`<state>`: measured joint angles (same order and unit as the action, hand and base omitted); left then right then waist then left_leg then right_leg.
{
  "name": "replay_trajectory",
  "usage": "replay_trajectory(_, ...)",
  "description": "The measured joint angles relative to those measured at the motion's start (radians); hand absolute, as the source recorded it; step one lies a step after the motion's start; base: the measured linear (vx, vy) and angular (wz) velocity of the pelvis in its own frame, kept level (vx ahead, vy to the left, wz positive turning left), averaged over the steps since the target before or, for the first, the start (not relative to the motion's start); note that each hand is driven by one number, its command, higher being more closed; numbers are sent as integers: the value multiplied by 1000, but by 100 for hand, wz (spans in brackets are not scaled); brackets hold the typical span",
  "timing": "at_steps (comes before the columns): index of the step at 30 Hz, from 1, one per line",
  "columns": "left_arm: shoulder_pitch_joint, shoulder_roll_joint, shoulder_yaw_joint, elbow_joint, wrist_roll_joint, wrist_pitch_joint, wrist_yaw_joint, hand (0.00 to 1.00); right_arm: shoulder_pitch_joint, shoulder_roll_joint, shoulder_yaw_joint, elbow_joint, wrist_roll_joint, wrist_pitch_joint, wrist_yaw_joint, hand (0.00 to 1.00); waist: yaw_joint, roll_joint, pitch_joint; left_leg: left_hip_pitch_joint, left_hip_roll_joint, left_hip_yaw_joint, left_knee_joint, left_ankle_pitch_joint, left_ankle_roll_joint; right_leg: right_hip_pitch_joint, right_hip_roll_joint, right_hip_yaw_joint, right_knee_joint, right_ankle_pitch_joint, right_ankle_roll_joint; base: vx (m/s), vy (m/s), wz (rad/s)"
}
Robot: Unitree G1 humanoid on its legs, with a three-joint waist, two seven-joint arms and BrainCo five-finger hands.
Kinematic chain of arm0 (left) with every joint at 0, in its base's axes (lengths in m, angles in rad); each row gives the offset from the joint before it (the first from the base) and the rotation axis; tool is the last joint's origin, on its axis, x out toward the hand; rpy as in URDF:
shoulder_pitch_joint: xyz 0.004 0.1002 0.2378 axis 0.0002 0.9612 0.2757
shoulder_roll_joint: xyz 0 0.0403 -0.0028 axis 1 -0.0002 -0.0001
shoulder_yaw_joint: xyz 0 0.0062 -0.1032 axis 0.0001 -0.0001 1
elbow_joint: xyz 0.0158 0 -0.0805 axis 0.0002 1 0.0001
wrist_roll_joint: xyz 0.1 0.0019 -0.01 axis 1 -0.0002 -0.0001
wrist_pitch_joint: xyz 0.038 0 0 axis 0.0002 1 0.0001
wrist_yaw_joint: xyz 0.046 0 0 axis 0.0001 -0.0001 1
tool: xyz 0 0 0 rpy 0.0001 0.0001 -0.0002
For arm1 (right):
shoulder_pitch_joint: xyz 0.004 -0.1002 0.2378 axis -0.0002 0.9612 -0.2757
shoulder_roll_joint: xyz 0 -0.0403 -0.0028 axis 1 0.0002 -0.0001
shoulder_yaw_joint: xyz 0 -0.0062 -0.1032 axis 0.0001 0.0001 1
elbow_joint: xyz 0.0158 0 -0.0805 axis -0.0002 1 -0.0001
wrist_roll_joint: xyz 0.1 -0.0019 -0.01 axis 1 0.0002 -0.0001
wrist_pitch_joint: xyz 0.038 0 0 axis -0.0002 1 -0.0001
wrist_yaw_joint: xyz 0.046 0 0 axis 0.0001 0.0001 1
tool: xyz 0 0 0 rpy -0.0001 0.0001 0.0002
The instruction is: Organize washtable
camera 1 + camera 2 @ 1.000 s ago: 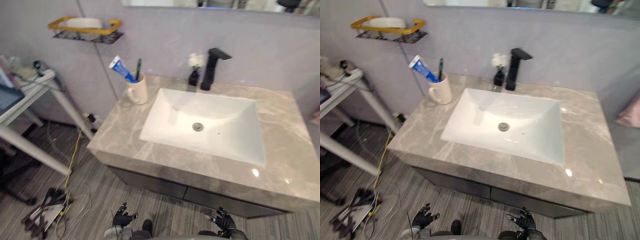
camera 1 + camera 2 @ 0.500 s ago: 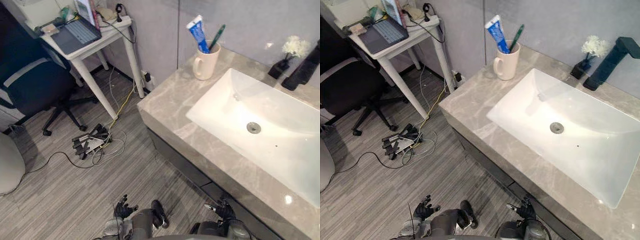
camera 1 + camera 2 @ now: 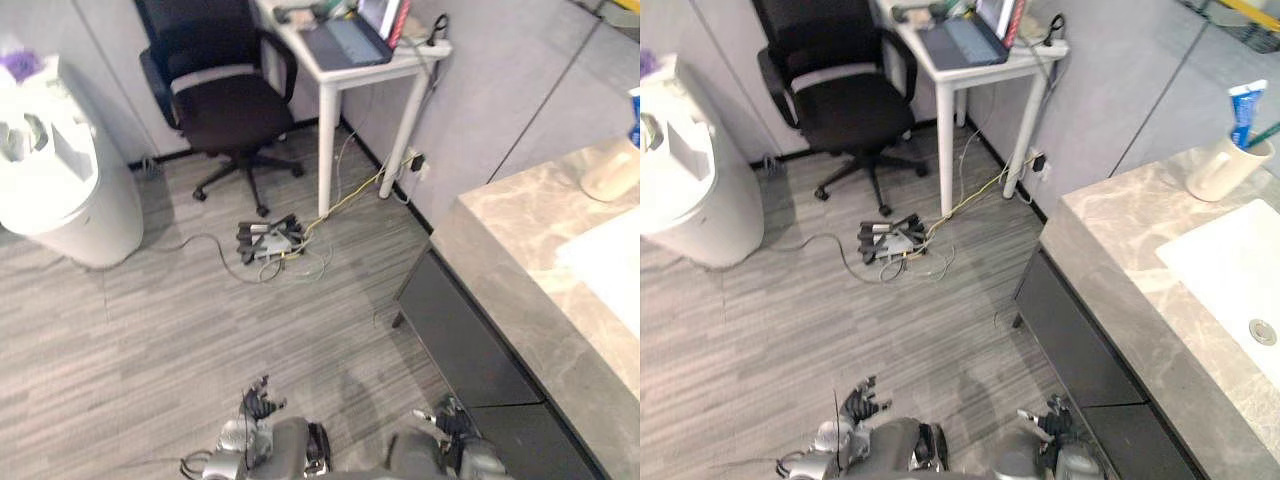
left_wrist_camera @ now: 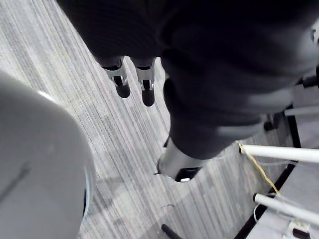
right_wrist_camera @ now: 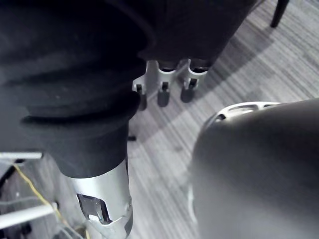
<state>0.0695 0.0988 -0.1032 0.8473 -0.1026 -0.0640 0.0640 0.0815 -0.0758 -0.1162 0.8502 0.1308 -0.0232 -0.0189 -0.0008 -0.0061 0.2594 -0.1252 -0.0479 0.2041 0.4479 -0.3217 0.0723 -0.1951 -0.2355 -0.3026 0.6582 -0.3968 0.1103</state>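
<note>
The grey marble washtable (image 3: 1110,265) runs along the right edge, with the corner of its white sink (image 3: 1230,270) showing. A cream cup (image 3: 1218,168) stands at its far end and holds a blue toothpaste tube (image 3: 1243,108) and a green toothbrush (image 3: 1263,134). My left hand (image 3: 258,404) hangs low by my side, far from the washtable, its fingers (image 4: 121,82) straight and holding nothing. My right hand (image 3: 447,418) hangs low too, close to the front of the cabinet, with relaxed fingers (image 5: 162,91) and nothing in it.
A dark cabinet front (image 3: 468,342) sits under the counter. Across the striped floor stand a black office chair (image 3: 228,100), a white desk with a laptop (image 3: 352,42) and a white toilet (image 3: 48,185). A tangle of cables and a router lies by the desk leg.
The whole picture has swung left, so the camera moved: the washtable now sits at the right edge and the chair and toilet have come in. Both hands still hang low.
</note>
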Motion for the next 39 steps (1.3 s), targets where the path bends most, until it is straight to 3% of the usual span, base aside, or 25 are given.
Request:
replay_trajectory(2,-1,-5,0,13,-1,2,0,0,-9,1,2,-9,8,-4,0,0,-12,26,6,15,-16,-76,-58,36,22,-58,57,54,-99,37,8,90,129,118)
replay_trajectory(3,0,-6,1,24,-1,2,0,0,-8,1,8,-14,18,-9,1,0,-11,30,6,45,-35,-135,-113,61,20,-83,95,134,-171,84,16,140,110,143)
replay_trajectory(5,11,-7,9,28,-1,2,0,0,-1,6,9,-21,17,-15,0,0,-11,37,7,109,-70,-234,-187,86,5,-90,124,254,-256,156,28,227,44,149)
replay_trajectory(6,16,-10,19,28,0,2,0,0,5,9,9,-25,17,-15,-1,0,-10,33,3,129,-80,-262,-208,87,3,-88,126,282,-269,175,27,311,-6,172)
replay_trajectory(7,24,-19,52,29,0,1,1,0,23,21,14,-44,15,-15,-1,0,-9,23,-10,152,-72,-255,-221,39,-10,-85,119,303,-281,207,16,377,-87,195)
replay_trajectory(8,40,-21,81,30,0,0,1,0,42,30,15,-61,15,-19,-2,0,-19,23,-22,124,-25,-189,-144,19,-23,-83,109,270,-282,224,20,374,-153,201)
replay_trajectory(9,40,-22,91,34,0,0,1,0,44,31,17,-69,15,-21,-2,0,-21,21,-22,124,-34,-213,-119,13,19,-86,109,254,-264,227,25,541,-249,179)
replay_trajectory(10,36,-39,131,35,-9,2,4,0,45,28,21,-69,14,-15,-1,0,1,13,-22,134,-38,-250,-86,-4,5,-95,120,222,-237,230,9,531,-272,156)
replay_trajectory(11,31,-47,142,33,-10,1,4,0,43,26,23,-75,14,-16,-3,0,6,14,-28,107,-15,-255,14,-32,-47,-82,175,179,-316,331,-65,528,-250,140)
replay_trajectory(12,29,-54,141,44,-10,2,5,0,40,15,23,-80,15,-18,-3,0,5,40,-24,89,6,-252,73,-45,-73,-50,182,161,-344,362,-95,415,-144,114)
replay_trajectory(13,24,-54,140,46,-5,6,0,0,25,4,37,-77,16,-19,-7,0,21,50,-23,32,42,-198,176,-20,-145,-3,184,146,-388,377,-103,402,-112,52)
replay_trajectory(16,29,-41,123,44,2,1,1,0,-1,22,46,-56,15,-20,-6,0,7,27,-20,14,142,8,165,-25,-141,112,145,106,-457,381,-109,371,-90,68)
replay_trajectory(18,25,-35,91,43,12,0,2,0,-17,23,45,-38,15,-18,-5,0,12,36,-23,1,167,54,71,-16,-155,170,122,57,-483,381,-108,270,-5,63)
replay_trajectory(19,20,-36,62,37,25,1,2,0,-18,21,46,-41,15,-19,-5,0,9,54,-33,-24,191,106,-16,66,-172,185,122,12,-484,372,-95,197,73,65)
replay_trajectory(20,20,-37,40,31,34,3,1,0,-17,18,45,-39,15,-19,-5,0,5,70,-40,-52,212,145,-54,174,-143,198,128,-21,-483,347,-60,219,92,86)
replay_trajectory(21,13,-29,22,23,37,3,0,0,-23,25,45,-29,15,-16,-7,0,7,54,-46,-45,196,179,-60,152,-107,211,108,-42,-484,308,-38,181,89,75)
replay_trajectory(22,7,-24,19,20,37,3,0,0,-27,30,46,-29,15,-14,-7,0,7,40,-46,-45,177,182,-80,158,-107,207,92,-56,-484,305,-34,154,116,78)
replay_trajectory(24,2,-10,4,10,39,5,0,0,-36,41,58,-29,15,-13,-8,0,10,18,-40,-37,132,170,-139,174,-99,214,61,-99,-482,306,-34,110,140,65)
replay_trajectory(28,24,4,-3,7,41,10,0,0,-41,60,71,-28,10,-12,-22,0,12,20,-37,33,111,99,-170,174,-99,211,27,-107,-327,292,-35,92,75,48)
replay_trajectory(30,25,8,-3,11,47,11,1,0,-38,65,91,-30,-8,-13,-21,0,5,21,-37,33,112,61,-172,174,-98,184,65,-11,-313,213,-43,25,-60,62)
replay_trajectory(31,23,14,-2,14,59,11,0,0,-36,65,101,-32,-21,-12,-20,0,-12,3,-35,29,94,-4,-179,172,-96,139,148,220,-300,168,-67,13,-131,80)
replay_trajectory(33,22,18,1,20,66,10,0,0,-27,66,103,-33,-22,-12,-19,0,-19,-7,-35,25,74,-48,-176,176,-88,127,181,335,-299,162,-73,-2,-187,103)
replay_trajectory(34,20,16,13,26,76,9,1,0,-12,65,102,-35,-22,-14,-19,0,-25,-31,-43,3,41,-97,-136,171,-82,141,168,365,-317,143,-59,-9,-203,105)
replay_trajectory(38,31,-23,59,31,76,10,3,0,-16,39,104,-32,-22,-13,-20,0,-25,26,-53,-42,66,-145,-126,176,-91,161,175,246,-349,160,-73,-47,-183,97)
replay_trajectory(39,33,-32,70,29,74,9,3,0,-16,35,107,-33,-22,-13,-21,0,-17,35,-55,-59,77,-147,-127,189,-110,170,177,207,-365,171,-76,-15,-68,72)
